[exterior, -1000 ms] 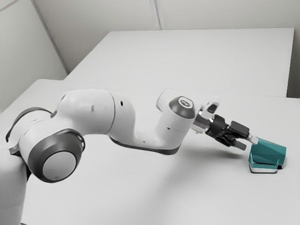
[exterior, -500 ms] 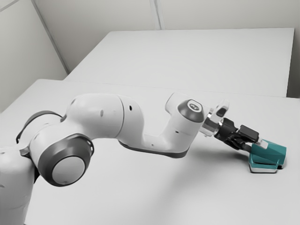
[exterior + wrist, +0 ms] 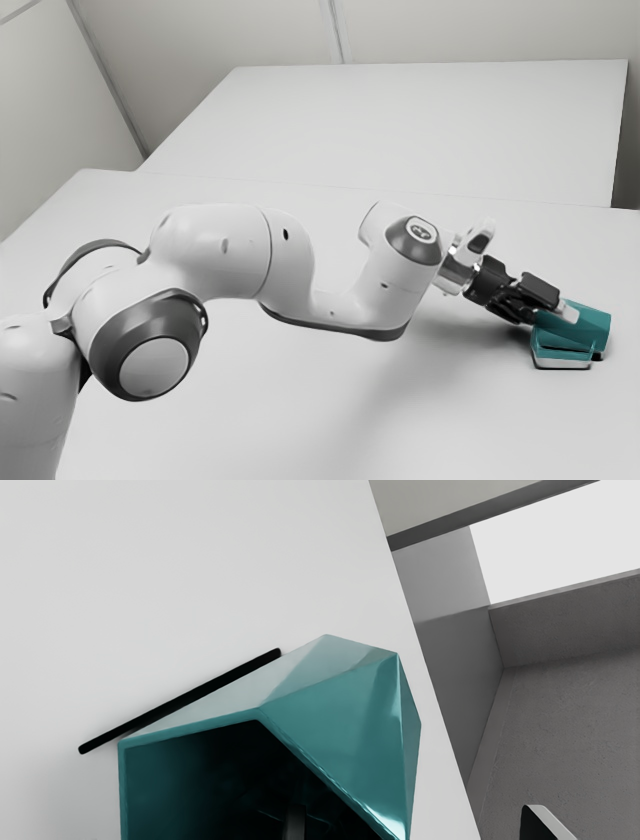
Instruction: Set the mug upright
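Observation:
The teal faceted mug (image 3: 592,325) lies on its side on the table, near the exterior view's right edge, its open end facing the arm. My gripper (image 3: 553,317) is at that open end, tilted downward. Seen from the wrist, the mug (image 3: 340,715) shows its dark hollow interior. The gripper (image 3: 419,825) stands open across one wall: one fingertip (image 3: 295,825) is inside the mouth, the other (image 3: 542,825) outside beyond the faceted side. Contact between the fingers and the wall cannot be made out. A thin black strip runs along the mug's far side.
The white table (image 3: 250,400) carries the mug, and its edge passes close to the mug in the wrist view. A second white table (image 3: 400,120) stands farther back, with pale walls behind it.
My hand has moved toward the exterior view's right and slightly down, from just short of the mug to its open end. The mug has not visibly moved.

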